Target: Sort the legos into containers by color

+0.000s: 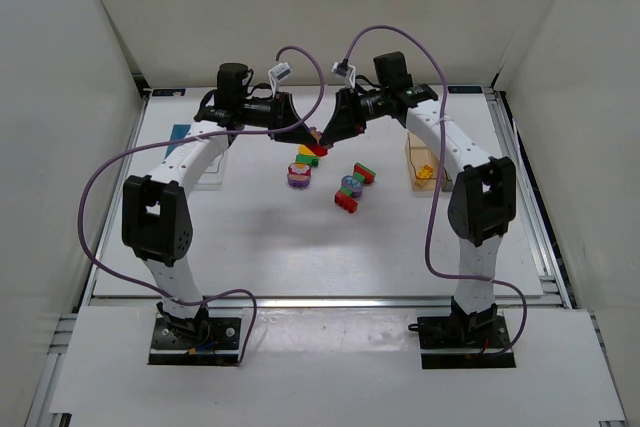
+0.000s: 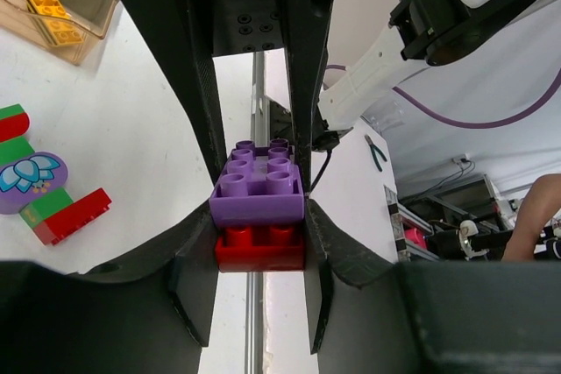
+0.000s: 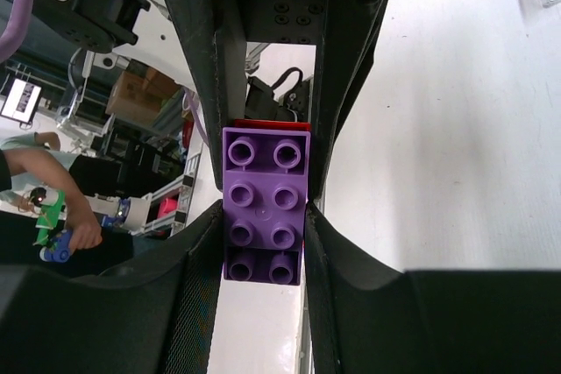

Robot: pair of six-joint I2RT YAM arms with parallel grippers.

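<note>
Mostly hidden items first. Blue-tinted container (image 1: 180,132), near the far left corner of the surface (image 1: 250,247): only a sliver shows past my left arm (image 1: 160,217), so I cannot tell its contents. Clear container (image 1: 210,175), just nearer along the left edge: half covered by the same arm, contents not readable. From overhead, my two tools meet tip to tip over the far middle of the surface, and the piece between them is little more than a red speck.

Amber container (image 2: 88,24), by the right edge, far half: yellow lego (image 2: 51,17) inside; whether one piece or two, I cannot tell.

Left tool (image 2: 260,247): pinching the purple-on-red stack (image 2: 259,194) from both sides.

Right tool (image 3: 263,234): pinching the same stack, fingers tight on the purple brick's long sides. The red brick shows only as a strip behind it.

Loose legos (image 1: 346,192), middle of the surface: red, green, yellow and purple pieces, several joined.
</note>
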